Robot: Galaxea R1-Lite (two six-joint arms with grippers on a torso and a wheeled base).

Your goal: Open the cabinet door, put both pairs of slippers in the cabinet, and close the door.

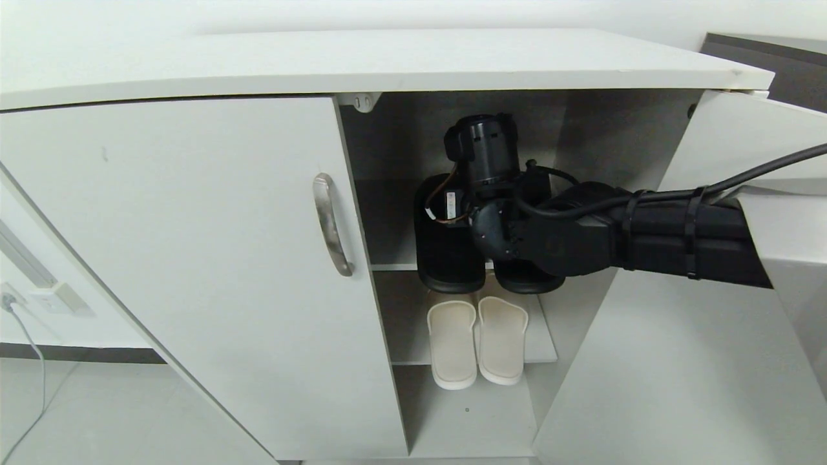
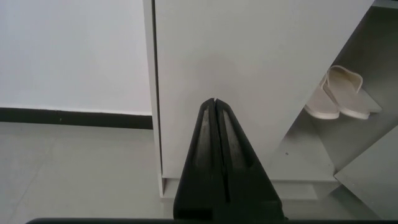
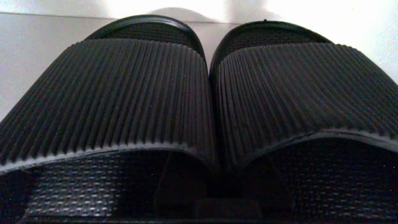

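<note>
1. Head view has the cabinet (image 1: pixel 387 58) spanning the whole frame. Its left door (image 1: pixel 194 258) is closed, and its right door (image 1: pixel 646 361) stands open at lower right.
2. The black slippers (image 1: pixel 446 258) sit at centre frame on the upper shelf (image 1: pixel 387 266), heels overhanging its front edge. My right tool (image 3: pixel 214 186) appears clamped on their inner sides, one finger inside each slipper.
3. The white slippers (image 1: pixel 478 342) lie just below on the lower shelf (image 1: pixel 543 352), also overhanging.
4. To do this step well, I should push the black pair deeper so the heels clear the edge. Then I let go with the pair level and draw straight out, leaving nothing to block the door.
5. My left tool (image 2: pixel 214 124) is clenched on nothing, facing the closed door.
</note>
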